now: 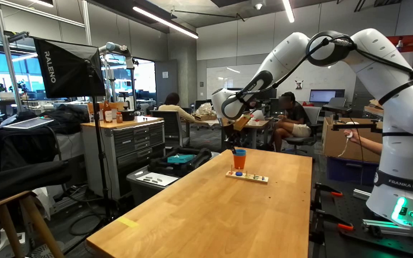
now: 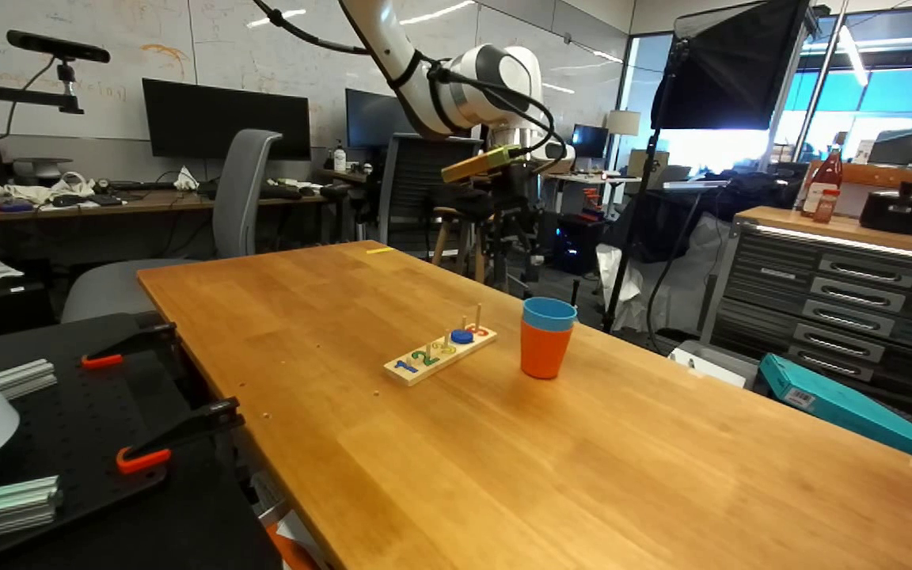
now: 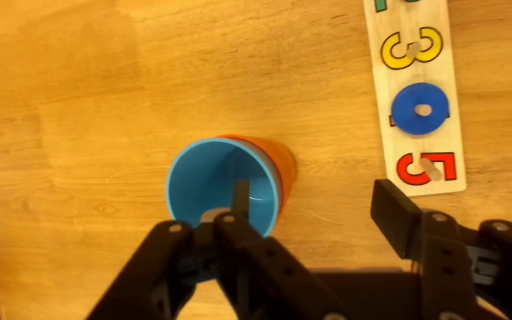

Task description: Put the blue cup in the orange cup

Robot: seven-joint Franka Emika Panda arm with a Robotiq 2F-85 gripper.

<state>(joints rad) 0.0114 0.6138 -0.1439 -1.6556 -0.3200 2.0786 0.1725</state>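
The blue cup (image 1: 240, 152) stands upright inside the orange cup (image 1: 239, 162) on the wooden table, its upper part showing above the orange rim. Both exterior views show this, with the blue cup (image 2: 549, 313) above the orange cup (image 2: 545, 353). In the wrist view I look down into the blue cup (image 3: 207, 178); the side of the orange cup (image 3: 288, 164) shows around it. My gripper (image 3: 316, 206) is open, with nothing between its fingers. One finger overlaps the blue cup's opening in the wrist view. The gripper (image 1: 231, 145) is above the cups in an exterior view.
A wooden number board (image 1: 247, 177) with pegs lies beside the cups. A blue ring (image 3: 420, 109) sits on one of its pegs. The board also shows in an exterior view (image 2: 440, 355). Black clamps (image 2: 187, 431) are at the table's side edge. Yellow tape (image 1: 128, 222) marks the edge near one corner.
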